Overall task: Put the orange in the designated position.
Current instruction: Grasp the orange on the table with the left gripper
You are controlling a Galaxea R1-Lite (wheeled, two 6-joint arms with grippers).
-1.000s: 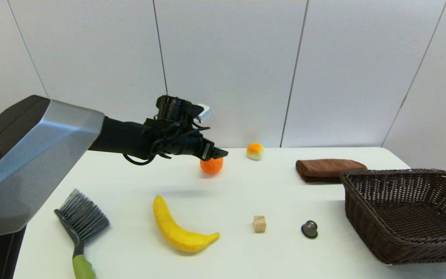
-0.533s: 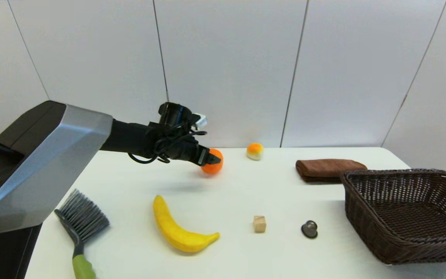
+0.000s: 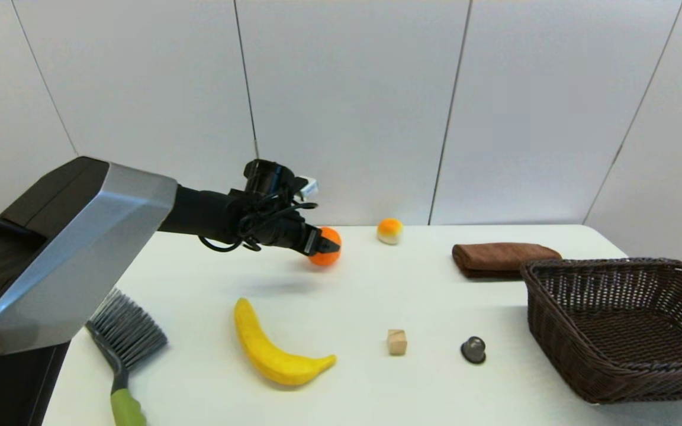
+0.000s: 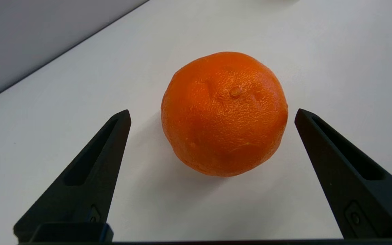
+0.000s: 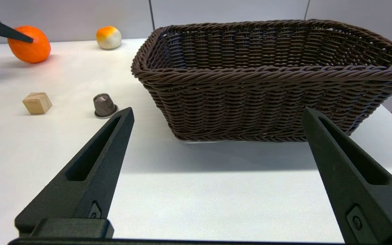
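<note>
The orange rests on the white table toward the back, left of centre. My left gripper is open and low over the table, one fingertip on each side of the fruit with a gap on both sides. From the head view, one black finger crosses the front of the orange where the left gripper reaches in. The right gripper is open, holds nothing, and hovers near the table's front right. No mark on the tabletop shows the designated position.
A white ball with an orange top lies right of the orange. A brown cloth and a wicker basket occupy the right side. Nearer the front are a banana, wooden cube, dark capsule and brush.
The left arm has dropped lower and reached slightly forward, bringing its open fingers from above the orange down to its sides. The orange has stayed in place.
</note>
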